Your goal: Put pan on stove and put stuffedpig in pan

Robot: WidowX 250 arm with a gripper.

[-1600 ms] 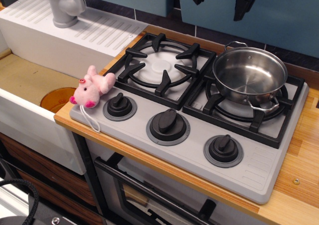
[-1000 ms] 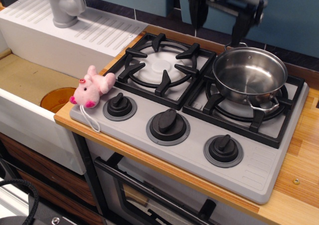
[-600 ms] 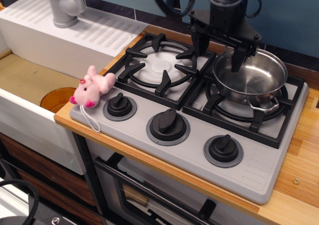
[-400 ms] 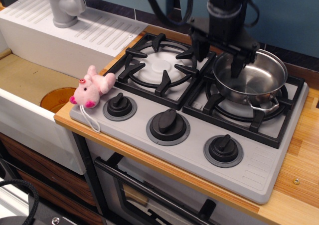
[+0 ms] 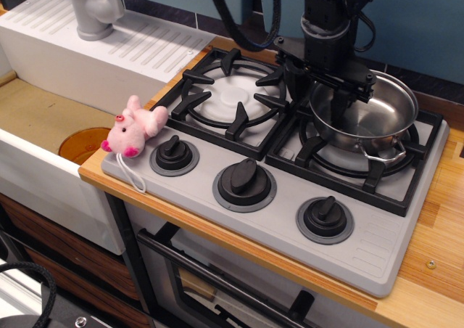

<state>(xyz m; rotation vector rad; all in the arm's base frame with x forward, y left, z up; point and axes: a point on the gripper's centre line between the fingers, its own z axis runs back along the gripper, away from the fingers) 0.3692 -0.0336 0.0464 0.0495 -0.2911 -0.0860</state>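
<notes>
The shiny steel pan point(image 5: 378, 109) sits on the right burner of the grey stove point(image 5: 388, 234). My black gripper point(image 5: 319, 96) hangs straight down over the pan's left rim. One finger point(image 5: 298, 80) is outside the rim and the other point(image 5: 339, 109) is inside the pan. The jaws stand apart, straddling the rim, with nothing clamped. The pink stuffedpig point(image 5: 134, 127) lies on the stove's front left corner beside the left knob point(image 5: 174, 154), its white string trailing forward. The left burner point(image 5: 233, 96) holds nothing.
A white sink point(image 5: 43, 125) with a grey faucet point(image 5: 94, 9) lies to the left, with an orange disc point(image 5: 81, 144) in its basin. The wooden counter point(image 5: 438, 263) runs along the right and front. A blue wall stands behind.
The gripper came down from the top of the picture to the pan's left rim, and its fingers have drawn closer together. The pan and the pig have not moved.
</notes>
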